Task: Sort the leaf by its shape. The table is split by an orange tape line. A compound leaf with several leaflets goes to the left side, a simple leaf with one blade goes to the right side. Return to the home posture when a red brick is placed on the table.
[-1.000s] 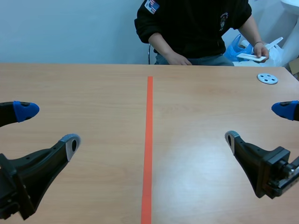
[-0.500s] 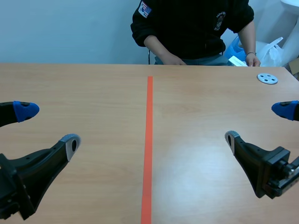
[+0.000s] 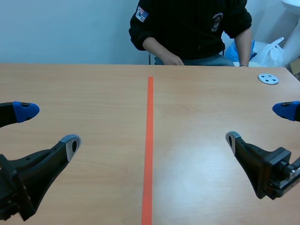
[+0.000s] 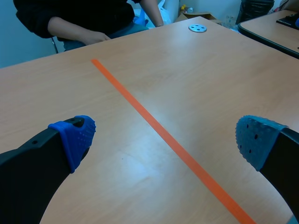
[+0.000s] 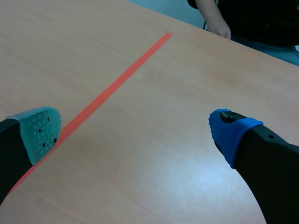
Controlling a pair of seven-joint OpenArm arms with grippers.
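No leaf and no red brick show in any view. My left gripper hovers low over the table's left half, open, nothing between its fingers; in the left wrist view the left gripper frames bare wood and the orange tape line. My right gripper hangs over the right half, also open and empty; seen from its own wrist, the right gripper spans bare wood with the tape line running past one pad.
The tape line splits the wooden table. A small grey disc with holes lies at the far right edge. A person in a black top sits across the table, one hand at its far edge.
The person's hand at the far right, which held a white object, has dropped below the table edge. Both arms stay still.
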